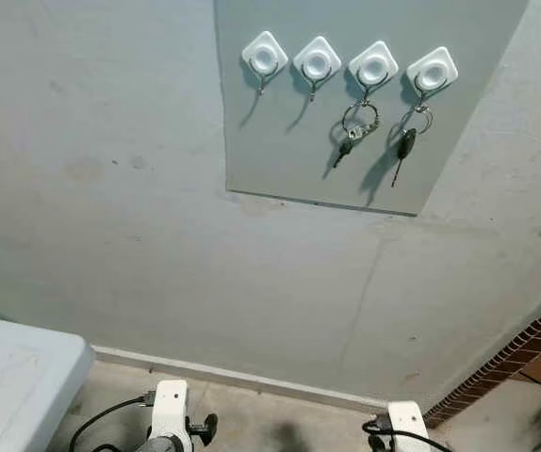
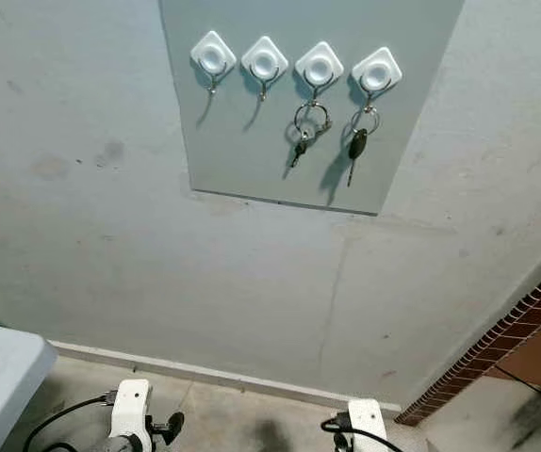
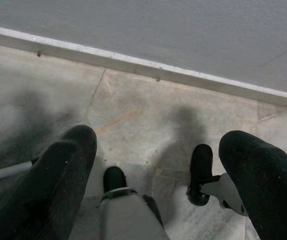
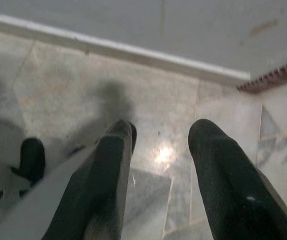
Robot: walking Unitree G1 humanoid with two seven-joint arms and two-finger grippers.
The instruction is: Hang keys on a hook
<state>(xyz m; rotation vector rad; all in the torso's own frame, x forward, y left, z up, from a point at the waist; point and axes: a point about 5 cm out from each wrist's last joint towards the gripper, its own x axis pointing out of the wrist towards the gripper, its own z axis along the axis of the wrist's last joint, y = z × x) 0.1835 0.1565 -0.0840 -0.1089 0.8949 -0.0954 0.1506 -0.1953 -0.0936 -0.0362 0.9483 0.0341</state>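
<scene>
Both key sets (image 1: 357,127) hang on the wall hooks (image 1: 372,66) — high above left end effector (image 3: 158,165) and right end effector (image 4: 161,150), both released, empty, lowered toward the floor (image 3: 133,115)

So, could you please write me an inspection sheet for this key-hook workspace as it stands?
Surface: grey panel on a grey wall, carrying four white hooks.
Job's things: first hook and second hook bare; key bunch hangs on the third; single black key on the fourth.
Clutter: nothing seen.
Grippers: left gripper and right gripper both open, empty, hanging low over the floor.
Cables: black cable by the left arm.
Surroundings: white table corner, baseboard, brick edge.
</scene>
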